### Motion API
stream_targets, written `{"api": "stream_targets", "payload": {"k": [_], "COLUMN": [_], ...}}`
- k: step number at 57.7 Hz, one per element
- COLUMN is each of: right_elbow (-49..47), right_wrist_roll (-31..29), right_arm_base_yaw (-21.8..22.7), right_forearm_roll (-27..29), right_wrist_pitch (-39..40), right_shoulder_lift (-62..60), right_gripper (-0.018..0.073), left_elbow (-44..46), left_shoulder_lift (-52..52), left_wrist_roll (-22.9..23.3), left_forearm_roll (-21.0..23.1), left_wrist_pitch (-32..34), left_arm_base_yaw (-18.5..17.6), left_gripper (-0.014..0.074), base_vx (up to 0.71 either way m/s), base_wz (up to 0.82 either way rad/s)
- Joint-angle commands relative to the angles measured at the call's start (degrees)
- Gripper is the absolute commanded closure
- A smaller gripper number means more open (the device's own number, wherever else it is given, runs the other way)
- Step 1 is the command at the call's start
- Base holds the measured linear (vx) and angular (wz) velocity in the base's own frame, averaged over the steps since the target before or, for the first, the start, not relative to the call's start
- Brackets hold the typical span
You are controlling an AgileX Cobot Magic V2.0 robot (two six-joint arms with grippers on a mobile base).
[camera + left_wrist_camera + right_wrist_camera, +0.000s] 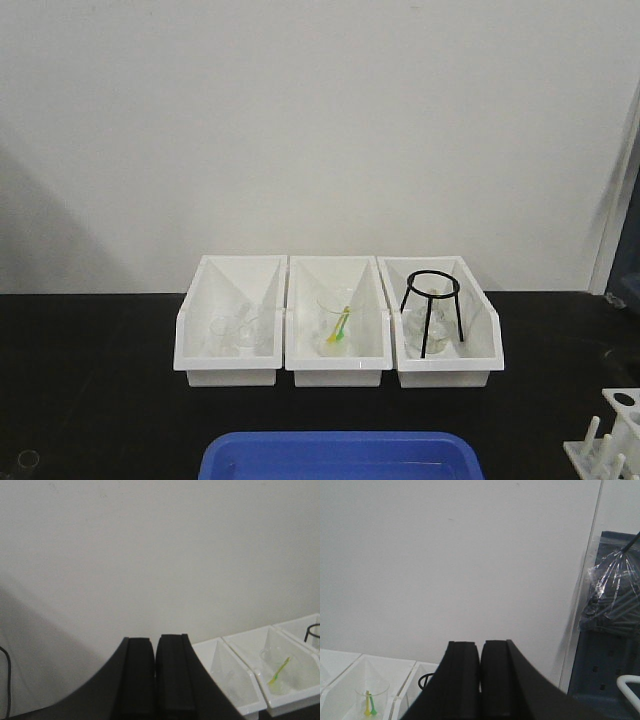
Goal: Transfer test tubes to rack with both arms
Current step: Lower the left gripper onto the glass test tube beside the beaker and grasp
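Right of the 3 white bins [337, 375], low in the front view, stood the rack [612, 440]; what looked like 1 test tube [27, 459] sat far left of them. Left gripper [155, 641] and right gripper [481, 644] were clenched on nothing, aimed at the wall [150, 555] above the bins.

Three white bins [337, 376], blue tray [340, 440]

Black table [90, 400] with bins [338, 376], tray [340, 456], rack [612, 440]
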State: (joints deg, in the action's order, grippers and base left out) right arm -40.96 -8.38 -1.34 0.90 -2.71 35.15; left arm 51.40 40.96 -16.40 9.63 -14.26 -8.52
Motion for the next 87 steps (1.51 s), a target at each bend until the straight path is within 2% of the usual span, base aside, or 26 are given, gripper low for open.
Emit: {"api": "stream_targets", "payload": {"k": [1,9,15,21,30,38,46,52,58,66,76,87], "right_elbow": [-2.14,-2.14,-2.14,-2.14,-2.14,-2.14,-2.14,-2.14,-2.14,-2.14,-2.14,-2.14], "right_wrist_roll": [0.18,0.18,0.18,0.18,0.18,0.13,0.13,-0.05,-0.05,-0.05,-0.05,-0.42], "right_arm_base_yaw": [0.24,0.24,0.24,0.24,0.24,0.24,0.24,0.24,0.24,0.24,0.24,0.24], "right_forearm_roll": [-0.35,-0.35,-0.35,-0.35,-0.35,-0.35,-0.40,-0.54,-0.54,-0.54,-0.54,-0.54], "right_wrist_pitch": [3.73,3.51,3.62,3.57,3.57,3.57,3.62,3.67,3.67,4.12,5.53,7.64], "right_shoulder_lift": [0.30,0.30,0.32,0.36,0.36,0.36,0.48,0.48,0.48,0.48,0.48,0.48], "right_gripper": [0.0287,0.0073,-0.0033,-0.0081,-0.0074,-0.0048,-0.0015,-0.0002,-0.0002,-0.0002,-0.0002,-0.0002], "left_elbow": [1.93,1.57,0.02,-4.64,-16.45,-26.92,-36.28,-40.04,-41.42,-41.55,-41.55,-41.55], "left_shoulder_lift": [0.24,0.32,0.90,1.38,1.31,1.31,1.31,1.31,1.52,4.32,12.38,20.51], "left_wrist_roll": [-4.45,-10.22,-10.31,-9.88,-9.90,-10.27,-10.27,-10.27,-10.27,-9.91,-9.91,-9.78], "left_forearm_roll": [0.47,0.47,0.53,1.56,2.98,3.71,3.51,3.51,3.51,3.51,3.49,3.38], "left_wrist_pitch": [0.91,-3.51,-6.14,-7.55,-5.92,1.68,14.26,22.60,29.43,34.30,40.37,52.13], "left_arm_base_yaw": [-0.03,-0.03,-0.03,-0.03,-0.03,-0.03,-0.03,-0.03,-0.03,-0.03,-0.03,-0.03], "left_gripper": [0.0285,0.0076,-0.0017,-0.0039,-0.0021,0.0012,0.0029,0.0029,0.0029,0.0029,0.0029,0.0029], "base_vx": [0.00,0.00,0.00,0.00,0.00,0.00,0.00,0.00,0.00,0.00,0.00,0.00], "base_wz": [0.00,0.00,0.00,0.00,0.00,0.00,0.00,0.00,0.00,0.00,0.00,0.00]}}
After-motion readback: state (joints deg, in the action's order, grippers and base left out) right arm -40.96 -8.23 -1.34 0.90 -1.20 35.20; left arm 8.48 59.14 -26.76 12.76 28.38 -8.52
